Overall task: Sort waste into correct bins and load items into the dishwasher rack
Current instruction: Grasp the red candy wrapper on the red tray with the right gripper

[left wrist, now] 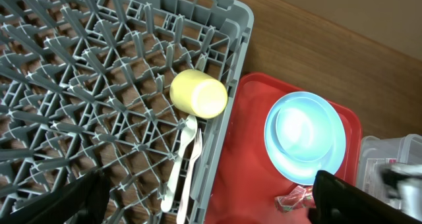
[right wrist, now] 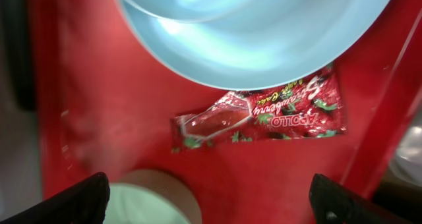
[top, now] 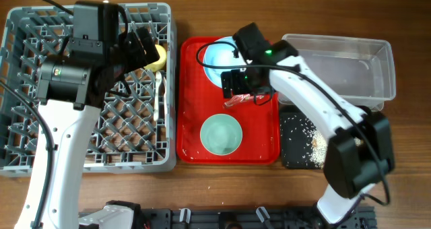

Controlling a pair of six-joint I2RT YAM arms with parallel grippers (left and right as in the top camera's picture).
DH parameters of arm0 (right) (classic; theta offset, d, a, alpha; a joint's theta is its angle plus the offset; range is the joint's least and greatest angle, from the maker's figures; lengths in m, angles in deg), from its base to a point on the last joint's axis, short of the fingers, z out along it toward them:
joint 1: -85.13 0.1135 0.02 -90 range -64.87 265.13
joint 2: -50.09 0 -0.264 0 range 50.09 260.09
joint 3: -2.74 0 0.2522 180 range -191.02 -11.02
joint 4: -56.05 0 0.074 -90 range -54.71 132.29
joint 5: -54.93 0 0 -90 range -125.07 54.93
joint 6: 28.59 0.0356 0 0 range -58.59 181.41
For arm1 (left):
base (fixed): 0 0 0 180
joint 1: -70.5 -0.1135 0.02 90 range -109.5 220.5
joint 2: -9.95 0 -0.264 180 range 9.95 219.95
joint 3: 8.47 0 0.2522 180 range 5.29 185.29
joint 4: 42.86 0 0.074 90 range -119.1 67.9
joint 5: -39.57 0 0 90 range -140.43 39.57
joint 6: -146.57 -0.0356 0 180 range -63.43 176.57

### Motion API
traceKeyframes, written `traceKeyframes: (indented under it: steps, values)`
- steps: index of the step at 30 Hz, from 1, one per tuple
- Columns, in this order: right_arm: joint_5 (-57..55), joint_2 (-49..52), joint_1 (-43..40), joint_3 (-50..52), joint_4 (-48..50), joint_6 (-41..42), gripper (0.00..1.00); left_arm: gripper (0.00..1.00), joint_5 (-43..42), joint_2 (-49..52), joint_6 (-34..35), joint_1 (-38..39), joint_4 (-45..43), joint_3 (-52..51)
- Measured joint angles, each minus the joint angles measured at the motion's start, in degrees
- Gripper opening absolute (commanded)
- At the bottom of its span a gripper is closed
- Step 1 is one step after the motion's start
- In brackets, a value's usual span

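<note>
The grey dishwasher rack [top: 40, 121] holds the yellow cup [top: 159, 56], lying on its side, and the white fork and spoon [top: 160, 97]; the cup [left wrist: 199, 95] and the cutlery [left wrist: 184, 165] also show in the left wrist view. My left gripper [top: 138, 47] is open and empty above the rack's right side. My right gripper [top: 241, 86] is open just above the red wrapper [right wrist: 264, 115] on the red serving tray [top: 192, 87]. The blue plate [top: 217, 57] and the green bowl [top: 221, 135] sit on that tray. No tissue wad is in view.
The clear tub [top: 343, 67] stands at the right. The black tray [top: 300, 138] in front of it holds whitish rice scraps [top: 313, 138]. The right arm reaches across the tub's left end and the black tray.
</note>
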Motion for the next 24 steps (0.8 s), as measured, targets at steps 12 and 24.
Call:
traceKeyframes:
  steps: [12, 24]
  values:
    - [-3.3, 7.1, 2.5, 0.7, 6.8, 28.0, 0.99, 1.0, 0.0, 0.0, 0.0, 0.0, 0.0, 0.0]
    - [-5.6, 7.4, 2.5, 7.5, 10.3, 29.2, 0.34, 1.0, 0.0, 0.0, 0.0, 0.0, 0.0, 0.0]
